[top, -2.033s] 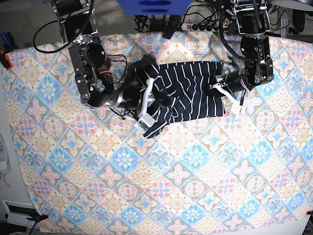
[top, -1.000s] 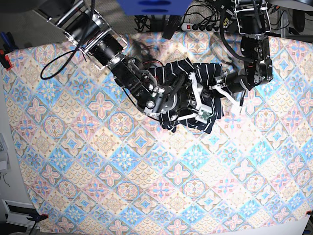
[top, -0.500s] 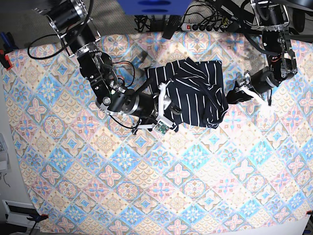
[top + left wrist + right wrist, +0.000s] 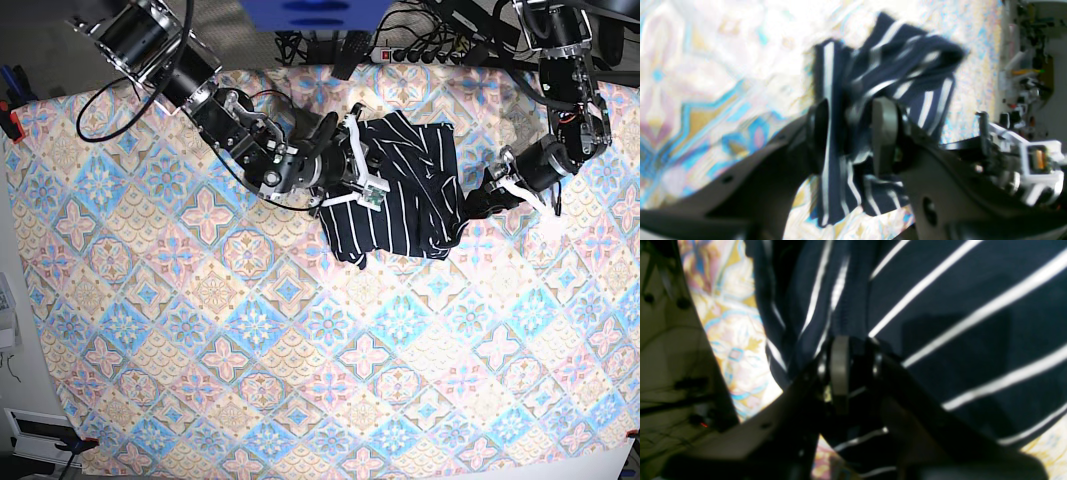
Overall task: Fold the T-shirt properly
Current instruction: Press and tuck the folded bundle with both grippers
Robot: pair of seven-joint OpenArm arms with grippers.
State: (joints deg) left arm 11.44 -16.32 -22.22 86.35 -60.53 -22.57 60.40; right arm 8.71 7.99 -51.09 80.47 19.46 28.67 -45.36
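The T-shirt (image 4: 410, 195), dark navy with thin white stripes, lies bunched in a rough rectangle on the far middle of the patterned cloth (image 4: 300, 350). My right gripper (image 4: 358, 172) sits at the shirt's upper left edge. In the right wrist view its jaws (image 4: 855, 356) are pinched on a fold of the T-shirt (image 4: 957, 323). My left gripper (image 4: 483, 200) is at the shirt's right edge. In the blurred left wrist view its fingers (image 4: 885, 133) stand apart, with loose folds of the T-shirt (image 4: 903, 66) lying between and beyond them.
A power strip with tangled cables (image 4: 410, 52) runs along the far edge, beside a blue block (image 4: 315, 12). A red clamp (image 4: 10, 122) holds the cloth at the left edge. The cloth's near half lies flat.
My right gripper has moved from the shirt's lower left corner up to its upper left edge and closed on the fabric. The shirt's left side has drawn in. The left arm has risen and shifted sideways.
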